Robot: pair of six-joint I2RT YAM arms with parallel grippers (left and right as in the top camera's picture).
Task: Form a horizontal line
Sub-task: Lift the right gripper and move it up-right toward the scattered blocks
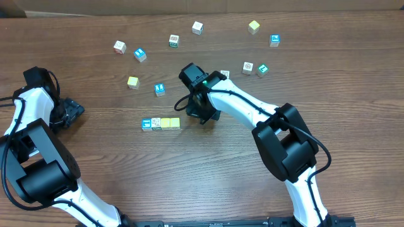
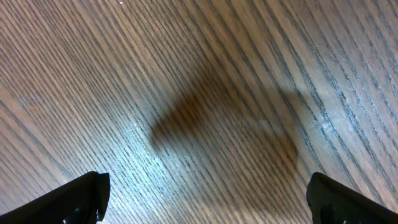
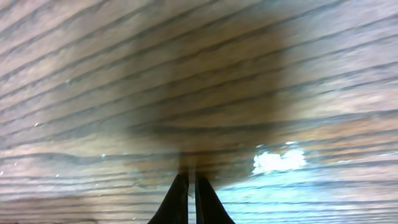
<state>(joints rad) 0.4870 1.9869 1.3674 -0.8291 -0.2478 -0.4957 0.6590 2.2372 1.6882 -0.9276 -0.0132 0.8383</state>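
The horizontal line (image 1: pixel 160 123) lies at mid-table in the overhead view: a blue-faced cube (image 1: pixel 146 124), a white printed cube (image 1: pixel 156 123) and two pale yellow cubes (image 1: pixel 170 123), touching side by side. My right gripper (image 1: pixel 204 117) is just right of the row, apart from it, and shut on nothing. In the right wrist view its fingertips (image 3: pixel 188 179) are pressed together over bare wood. My left gripper (image 1: pixel 74 109) is far left, wide open. In the left wrist view the left gripper (image 2: pixel 208 198) shows only wood between its fingers.
Loose cubes are scattered across the back of the table: white (image 1: pixel 119 46), blue (image 1: pixel 139 54), white (image 1: pixel 197 28), yellow (image 1: pixel 254 26), blue (image 1: pixel 274 40), yellow (image 1: pixel 132 82), blue (image 1: pixel 160 89). A white cube (image 1: pixel 247 67) and a teal one (image 1: pixel 262 69) lie beyond the right arm.
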